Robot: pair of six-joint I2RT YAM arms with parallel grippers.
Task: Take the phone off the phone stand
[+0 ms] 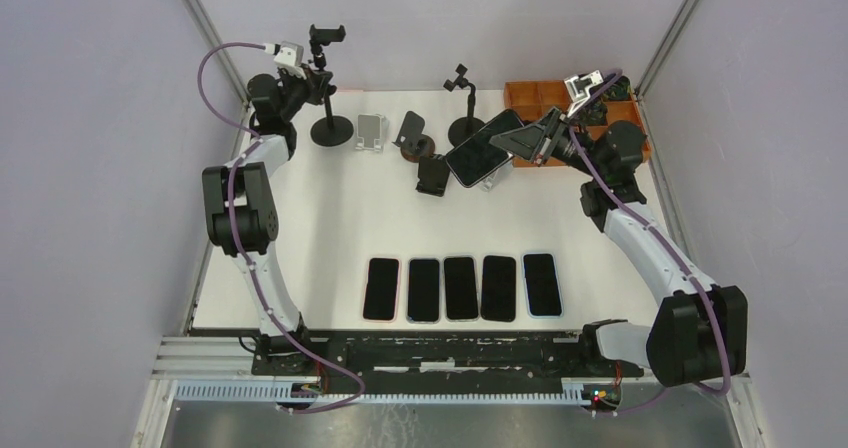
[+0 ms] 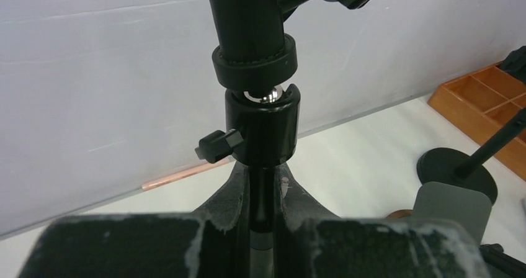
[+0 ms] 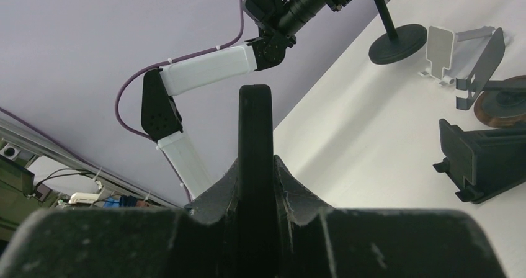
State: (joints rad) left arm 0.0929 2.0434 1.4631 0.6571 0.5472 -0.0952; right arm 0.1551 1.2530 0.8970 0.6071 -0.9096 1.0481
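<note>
A black phone [image 1: 483, 148] hangs tilted in the air over the back middle of the table, touching no stand. My right gripper [image 1: 530, 140] is shut on one end of it. In the right wrist view the phone [image 3: 255, 141] shows edge-on between the closed fingers of that gripper [image 3: 256, 166]. The phone stand [image 1: 331, 128], a black pole on a round base, is at the back left, and its top clamp [image 1: 327, 34] is empty. My left gripper [image 1: 312, 86] is shut on the pole. The left wrist view has the gripper [image 2: 263, 188] clasping the stand [image 2: 260, 123] just below its ball joint.
Several phones [image 1: 461, 287] lie in a row near the front edge. Behind them stand a silver holder [image 1: 371, 132], a dark holder on a brown disc [image 1: 411, 133], a black cradle [image 1: 433, 175] and a second pole stand [image 1: 463, 118]. An orange compartment tray [image 1: 540, 98] sits back right.
</note>
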